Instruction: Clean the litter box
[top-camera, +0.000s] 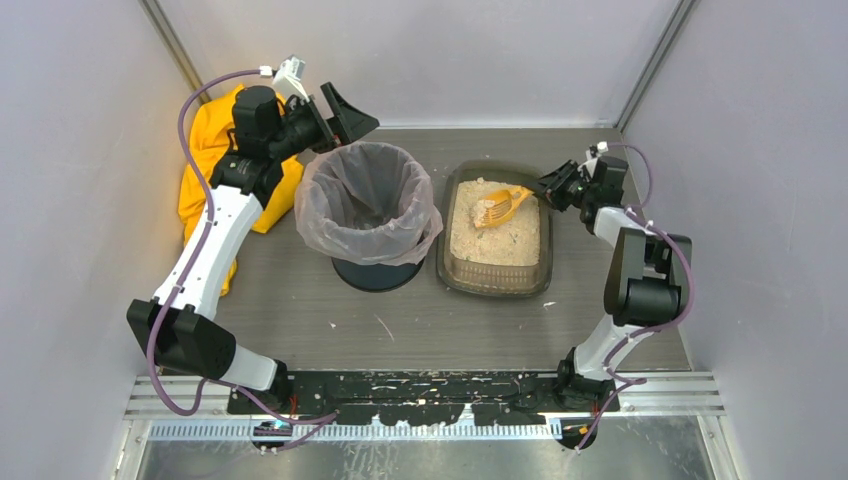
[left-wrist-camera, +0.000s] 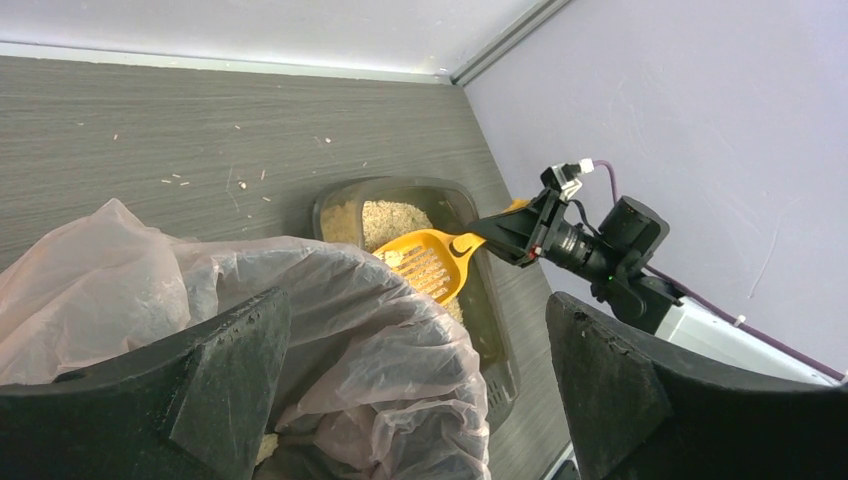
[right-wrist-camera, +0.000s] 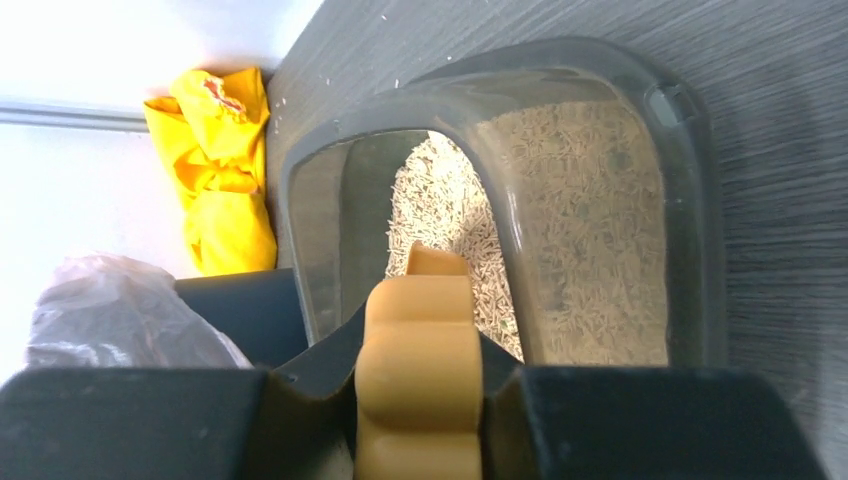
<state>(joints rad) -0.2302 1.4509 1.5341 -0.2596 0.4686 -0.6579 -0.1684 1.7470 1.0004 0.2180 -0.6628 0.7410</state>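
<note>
The shallow, rectangular, translucent brown-grey plastic litter box (top-camera: 495, 284) is seen from overhead on the grey wood-grain table (top-camera: 330, 320). It stands just beside, and to the right of, the round black bin (top-camera: 375, 272) lined with a clear bag. The right gripper (top-camera: 548, 187) is pressed together on the handle of the orange slotted plastic scoop (top-camera: 503, 205), whose blade is held over the far half of the beige litter. That clamp is confirmed in all three views. Only the left wrist and overhead views show the slots in the blade with granules lying on them. Contact between blade and litter cannot be determined. The left gripper (left-wrist-camera: 415, 310) is spread wide above the bin's far rim, holding nothing. A crumpled yellow cloth (top-camera: 205, 150) is recorded overhead and in the right wrist view.
</note>
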